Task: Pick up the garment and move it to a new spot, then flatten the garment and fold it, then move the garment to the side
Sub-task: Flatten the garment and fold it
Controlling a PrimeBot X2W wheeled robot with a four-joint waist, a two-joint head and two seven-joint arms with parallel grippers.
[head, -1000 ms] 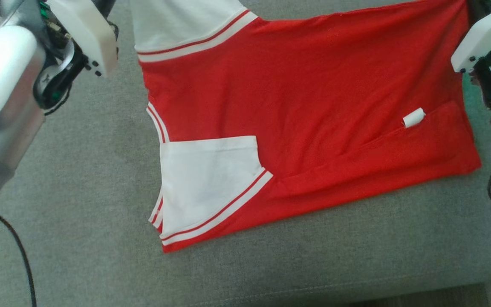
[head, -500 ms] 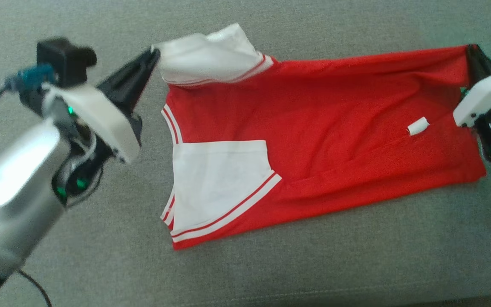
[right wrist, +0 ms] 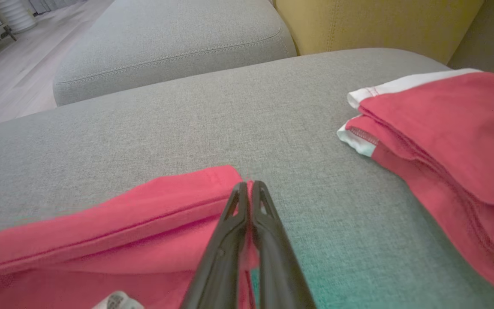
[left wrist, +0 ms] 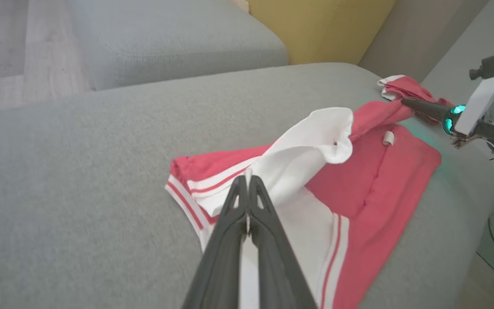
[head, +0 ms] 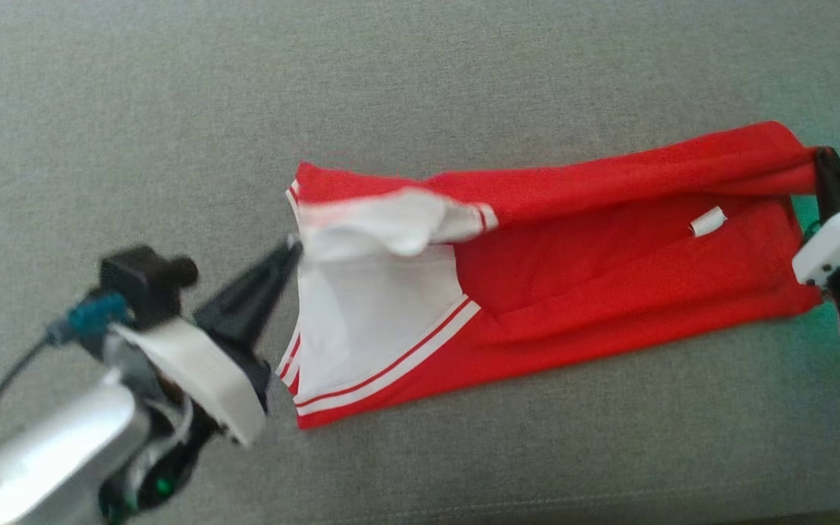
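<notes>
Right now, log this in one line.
step: fold; left gripper: shut on white sleeve; right gripper: shut on red hem; T-shirt: far edge partly folded over

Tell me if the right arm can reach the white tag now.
Probably not yet: the right gripper is shut on the shirt. The tag lies uncovered close by, so letting go would free it.

Half-folded red garment (head: 609,277) on grey cushion (head: 172,109), left pincer (head: 294,251) at sleeve (head: 391,219), right pincer (head: 821,154) at hem (head: 788,142).

Red-and-white garment (head: 573,284) lies half-folded lengthwise on the grey cushion (head: 172,109).
</notes>
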